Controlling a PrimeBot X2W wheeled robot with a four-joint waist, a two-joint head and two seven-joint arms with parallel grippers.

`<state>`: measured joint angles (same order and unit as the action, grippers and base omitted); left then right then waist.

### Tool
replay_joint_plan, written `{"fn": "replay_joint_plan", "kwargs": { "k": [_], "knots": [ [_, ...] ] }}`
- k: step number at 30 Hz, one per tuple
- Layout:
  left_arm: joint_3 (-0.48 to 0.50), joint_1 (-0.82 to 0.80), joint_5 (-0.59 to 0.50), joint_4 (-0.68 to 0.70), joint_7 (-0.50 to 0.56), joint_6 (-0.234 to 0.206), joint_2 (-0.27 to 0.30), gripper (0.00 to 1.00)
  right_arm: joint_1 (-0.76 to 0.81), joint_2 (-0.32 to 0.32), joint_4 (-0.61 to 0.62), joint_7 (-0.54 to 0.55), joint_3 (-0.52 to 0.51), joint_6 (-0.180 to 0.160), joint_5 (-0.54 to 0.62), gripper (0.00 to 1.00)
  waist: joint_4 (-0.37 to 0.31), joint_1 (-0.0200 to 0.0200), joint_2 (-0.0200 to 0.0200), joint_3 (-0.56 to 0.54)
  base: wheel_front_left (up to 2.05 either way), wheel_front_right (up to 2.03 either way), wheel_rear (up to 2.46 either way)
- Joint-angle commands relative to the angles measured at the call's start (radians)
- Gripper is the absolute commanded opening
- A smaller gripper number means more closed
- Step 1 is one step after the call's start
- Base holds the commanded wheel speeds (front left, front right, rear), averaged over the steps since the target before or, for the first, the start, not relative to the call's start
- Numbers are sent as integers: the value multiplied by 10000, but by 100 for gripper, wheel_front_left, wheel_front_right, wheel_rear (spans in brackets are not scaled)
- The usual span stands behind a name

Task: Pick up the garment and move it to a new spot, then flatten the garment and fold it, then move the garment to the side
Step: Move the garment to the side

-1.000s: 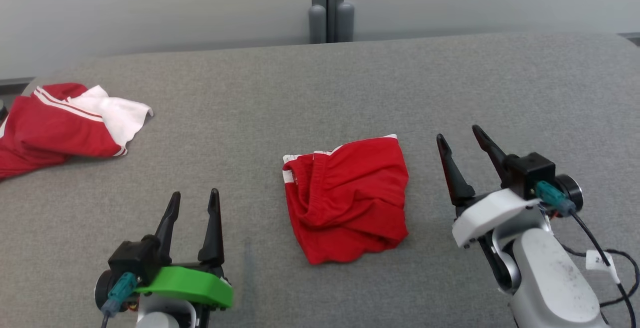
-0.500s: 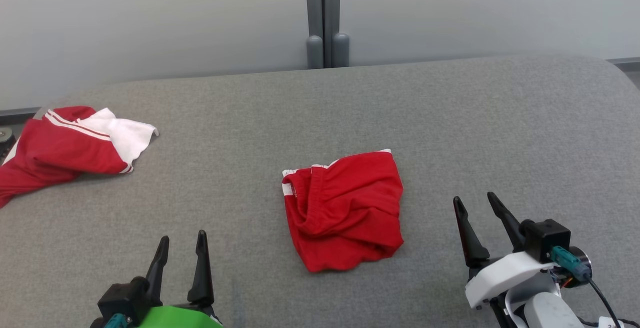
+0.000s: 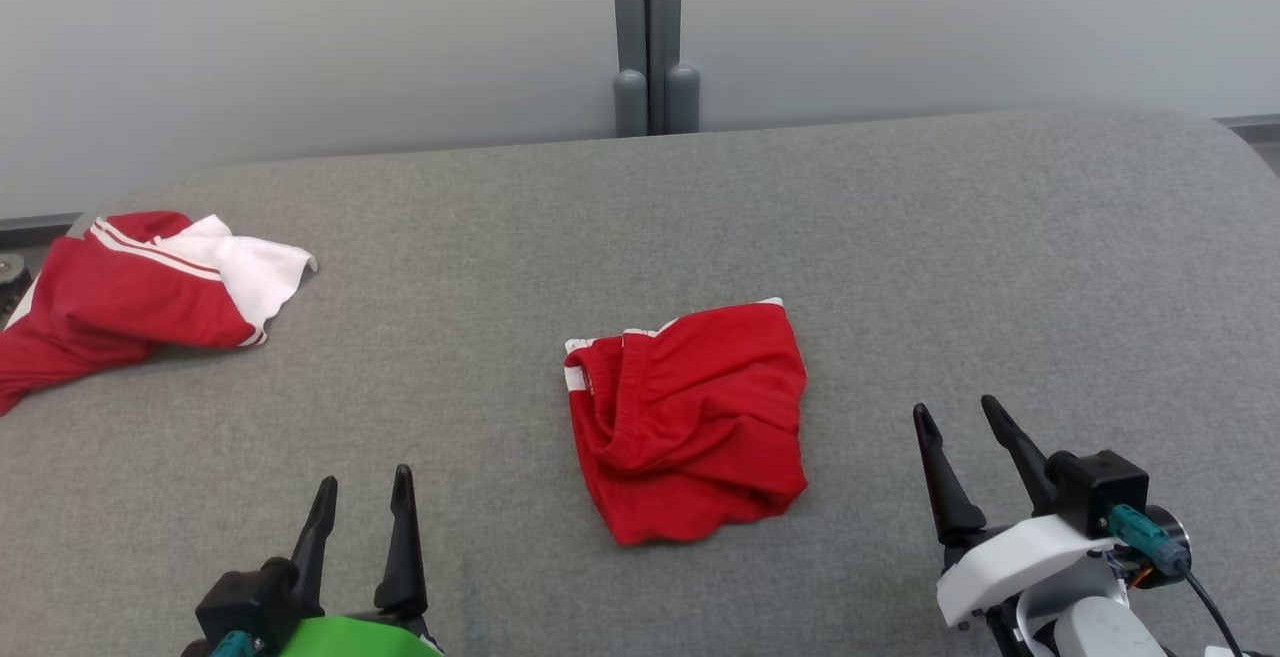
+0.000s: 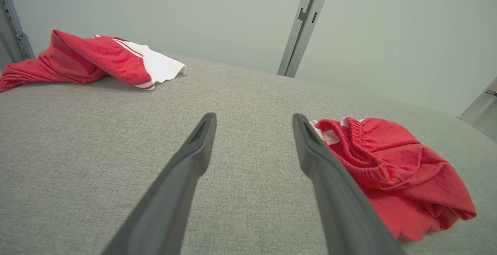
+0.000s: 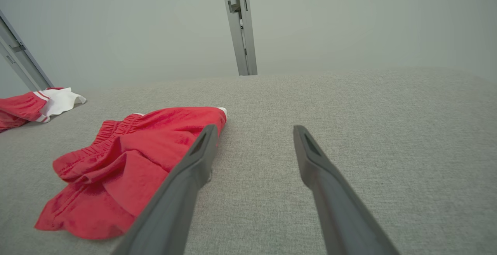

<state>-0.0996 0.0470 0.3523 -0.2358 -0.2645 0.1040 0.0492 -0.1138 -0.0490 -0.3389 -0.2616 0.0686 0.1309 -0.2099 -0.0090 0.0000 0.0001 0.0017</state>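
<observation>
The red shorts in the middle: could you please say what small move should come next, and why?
Probably reach the right tool left to the red shorts: they lie crumpled and untouched, both tools open, and the left tool sits farther off.

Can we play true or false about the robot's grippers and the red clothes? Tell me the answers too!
1. The shorts lie between the left gripper and the right gripper. True.
2. The left gripper holds the shorts. False: it is open, empty and apart from them.
3. A red and white garment lies far to the left. True.
4. The right gripper is shut. False: it is open.
</observation>
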Motion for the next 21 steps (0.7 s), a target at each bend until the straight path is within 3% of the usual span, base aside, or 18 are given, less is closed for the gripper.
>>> {"fn": "replay_joint_plan", "kwargs": {
  "k": [1,10,17,21],
  "knots": [
    [16,59,-58,-31,5,-30,24,100,-4,-30,34,-47,-36,-4,53,100,4,0,-1,0,0,0,0],
    [-36,-38,-110,-101,5,-71,24,100,-390,-30,-342,-18,163,-4,399,100,90,0,-1,-17,0,0,0],
    [-81,-260,64,-54,5,-55,24,100,-1972,-36,-618,1562,456,-4,1017,100,263,0,-1,160,0,0,0],
    [-158,-458,127,17,5,-46,24,100,-2691,-29,-977,2754,600,-4,723,100,515,0,-1,409,0,0,0]
  ]
}}
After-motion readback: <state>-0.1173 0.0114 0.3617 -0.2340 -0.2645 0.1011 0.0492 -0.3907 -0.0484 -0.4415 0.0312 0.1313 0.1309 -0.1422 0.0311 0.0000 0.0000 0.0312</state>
